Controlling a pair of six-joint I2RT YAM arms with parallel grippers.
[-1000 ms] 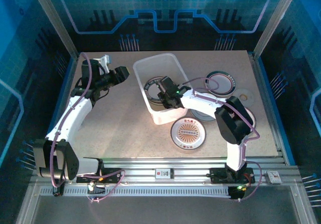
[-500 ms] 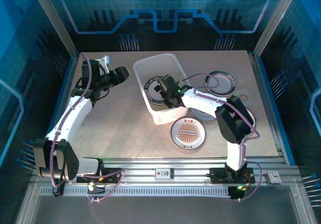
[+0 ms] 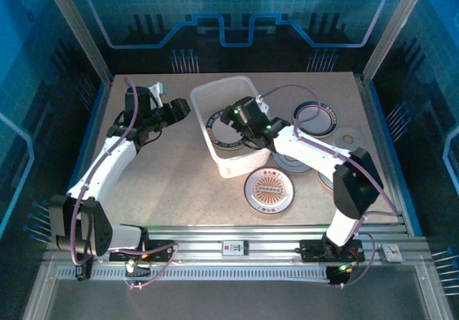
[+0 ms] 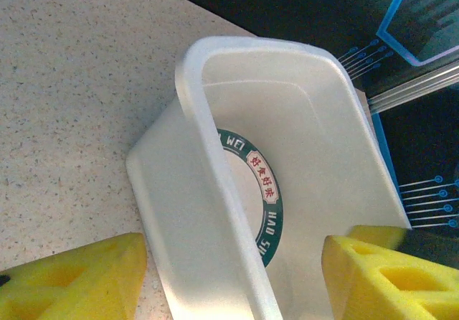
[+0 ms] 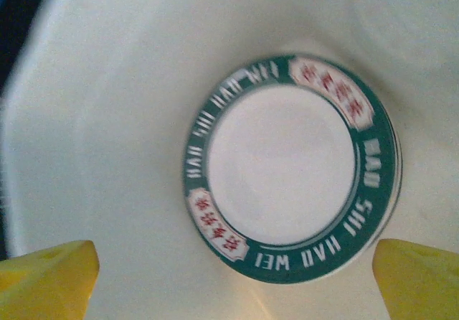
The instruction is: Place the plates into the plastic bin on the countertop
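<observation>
Releasing is judged complete: a plate point(image 5: 287, 169) lies in the plastic bin point(image 3: 229, 163) beneath wide-spread right fingers point(image 5: 50, 277); left fingers point(image 4: 79, 277) are held parted alongside. Next, another plate point(image 3: 270, 189) on the surface point(image 3: 165, 169) must be grasped.

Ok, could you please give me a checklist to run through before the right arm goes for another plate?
1. Right gripper open and empty: ok.
2. Green-rimmed plate lying flat inside the plastic bin: ok.
3. Left gripper free of the bin's wall: ok; its open fingers are held clear of it.
4. Orange-centred plate on the countertop uncovered for pickup: ok.
5. All plates binned: not ok; several lie outside.
</observation>
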